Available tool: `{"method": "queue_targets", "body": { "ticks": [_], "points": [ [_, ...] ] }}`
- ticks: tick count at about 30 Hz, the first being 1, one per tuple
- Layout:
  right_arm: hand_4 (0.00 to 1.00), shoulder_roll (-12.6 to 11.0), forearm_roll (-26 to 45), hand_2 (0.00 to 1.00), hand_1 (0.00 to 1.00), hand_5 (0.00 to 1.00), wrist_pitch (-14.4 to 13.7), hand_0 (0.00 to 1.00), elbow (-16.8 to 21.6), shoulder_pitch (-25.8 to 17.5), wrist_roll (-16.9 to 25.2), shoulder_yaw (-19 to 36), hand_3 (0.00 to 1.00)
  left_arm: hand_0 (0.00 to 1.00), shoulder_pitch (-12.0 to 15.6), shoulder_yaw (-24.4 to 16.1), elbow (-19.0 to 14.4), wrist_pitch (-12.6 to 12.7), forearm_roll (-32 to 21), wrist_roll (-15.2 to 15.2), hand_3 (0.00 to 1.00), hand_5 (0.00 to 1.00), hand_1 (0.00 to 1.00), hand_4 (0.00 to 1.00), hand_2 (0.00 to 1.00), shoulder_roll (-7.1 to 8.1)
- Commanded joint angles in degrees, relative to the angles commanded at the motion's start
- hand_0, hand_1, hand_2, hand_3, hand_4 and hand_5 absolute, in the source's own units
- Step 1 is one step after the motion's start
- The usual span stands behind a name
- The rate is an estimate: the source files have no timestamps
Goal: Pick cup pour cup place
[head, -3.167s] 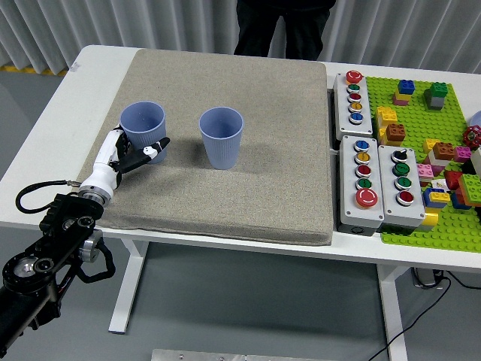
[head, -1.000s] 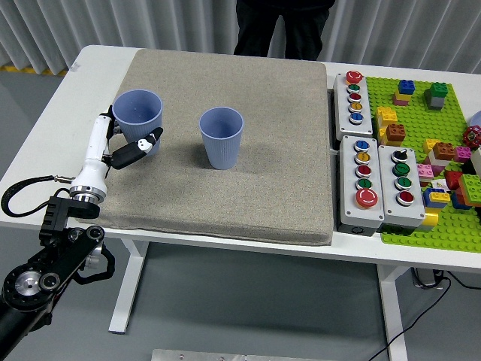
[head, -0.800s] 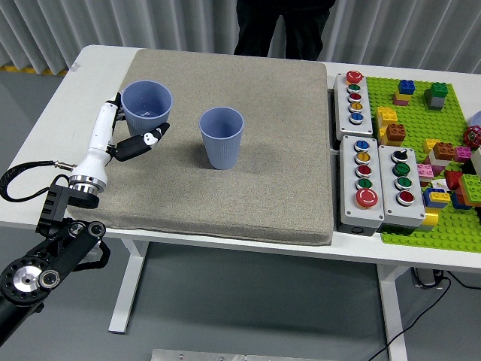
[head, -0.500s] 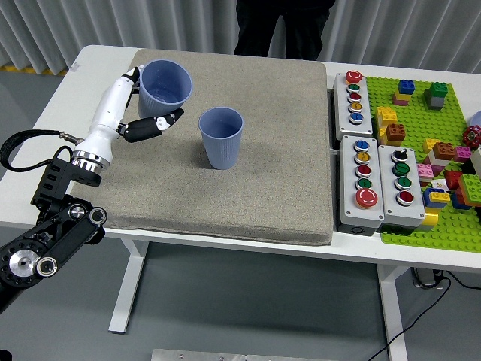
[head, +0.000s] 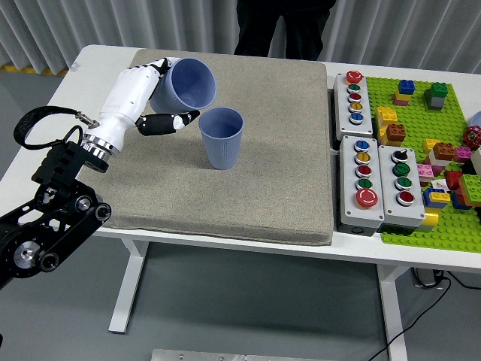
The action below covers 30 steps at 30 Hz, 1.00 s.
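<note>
My left hand [head: 159, 96] is shut on a blue cup [head: 189, 84], held up in the air and tipped to the right, its mouth facing the second cup. That second blue cup [head: 222, 138] stands upright on the grey mat [head: 248, 188], just below and to the right of the tilted one. The thumb [head: 169, 122] reaches under the held cup, close to the standing cup's rim. Nothing can be seen leaving the tilted cup. My right arm does not appear.
Button boxes [head: 355, 98] [head: 384, 186] sit right of the mat. A green baseplate [head: 440, 150] with several toy bricks lies at the far right. A person in dark clothes [head: 284, 26] stands at the table's far side.
My left hand has lifted the blue cup off the mat, carried it up and to the right, and tipped it toward the standing cup. The standing cup has stayed in place.
</note>
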Motion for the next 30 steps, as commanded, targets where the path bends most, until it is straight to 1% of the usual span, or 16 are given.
{"method": "queue_targets", "body": {
  "ticks": [3, 8, 11, 14, 18, 20, 24, 27, 30],
  "points": [
    [0.078, -0.1, 0.4, 0.621, 0.686, 0.242, 0.0, 0.696, 0.0, 0.1, 0.0, -0.2, 0.604, 0.534, -2.1, 1.8, 0.9, -0.4, 1.1, 0.5, 0.594, 0.043, 0.513, 0.600, 0.545, 0.77],
    [0.077, -0.1, 0.7, 0.621, 0.686, 0.239, -0.1, 0.696, 0.0, 0.2, 0.1, -0.4, 0.604, 0.535, -3.8, 3.3, 2.3, -1.1, 3.9, 1.3, 0.594, 0.049, 0.512, 0.595, 0.544, 1.05],
    [0.077, -0.1, 0.7, 0.621, 0.686, 0.233, -0.1, 0.698, 0.0, 0.2, 0.1, -0.4, 0.604, 0.537, -4.2, 3.7, 2.7, -1.3, 4.8, 1.5, 0.594, 0.048, 0.513, 0.587, 0.544, 1.16],
    [0.077, -0.1, 0.7, 0.621, 0.686, 0.233, -0.1, 0.698, 0.0, 0.2, 0.1, -0.4, 0.604, 0.537, -4.7, 5.1, 3.3, -2.0, 7.0, 2.1, 0.594, 0.048, 0.513, 0.587, 0.544, 1.64],
    [0.077, -0.1, 0.6, 0.622, 0.686, 0.236, -0.1, 0.696, 0.0, 0.2, 0.0, -0.3, 0.603, 0.538, -5.1, 5.8, 3.3, -2.4, 8.7, 2.5, 0.593, 0.048, 0.513, 0.585, 0.544, 2.05],
    [0.077, -0.1, 0.6, 0.622, 0.686, 0.236, -0.1, 0.696, 0.0, 0.2, 0.0, -0.3, 0.603, 0.538, -5.2, 6.0, 3.3, -2.4, 9.2, 2.7, 0.593, 0.048, 0.513, 0.585, 0.544, 2.18],
    [0.077, -0.1, 0.7, 0.622, 0.687, 0.234, -0.1, 0.696, 0.0, 0.2, 0.0, -0.3, 0.603, 0.539, -5.9, 7.1, 3.3, -2.7, 12.9, 3.9, 0.593, 0.050, 0.513, 0.583, 0.544, 2.70],
    [0.077, -0.1, 0.7, 0.622, 0.687, 0.234, -0.1, 0.696, 0.0, 0.2, 0.0, -0.3, 0.603, 0.539, -6.3, 7.4, 3.2, -2.6, 14.0, 4.4, 0.593, 0.050, 0.513, 0.583, 0.544, 2.93],
    [0.078, -0.1, 0.7, 0.622, 0.687, 0.233, -0.1, 0.696, 0.0, 0.0, 0.0, -0.3, 0.603, 0.539, -7.0, 8.6, 3.0, -2.4, 16.0, 5.4, 0.593, 0.054, 0.512, 0.585, 0.544, 3.46]
  ]
}}
